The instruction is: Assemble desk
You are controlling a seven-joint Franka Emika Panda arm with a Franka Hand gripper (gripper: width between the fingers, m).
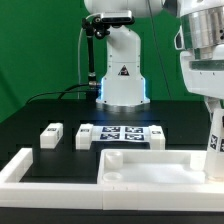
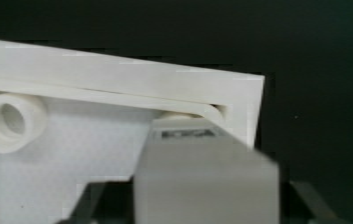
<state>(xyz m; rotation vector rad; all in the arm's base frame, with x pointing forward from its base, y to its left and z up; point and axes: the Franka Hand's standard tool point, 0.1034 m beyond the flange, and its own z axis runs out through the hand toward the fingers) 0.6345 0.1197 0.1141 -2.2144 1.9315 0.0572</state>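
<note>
White plastic, seemingly stiff, light and slick, the tabletop lies by the bench's near edge, best pinched across a rim wall; the hand grips the upright leg block.

A plain green backdrop closes off the far side of the scene from left to right. In front of it a matte black work table spreads toward the near side under soft, even light.

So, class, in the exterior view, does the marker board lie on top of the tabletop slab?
No, the marker board lies on the black table, beyond the tabletop slab's far edge.
</note>
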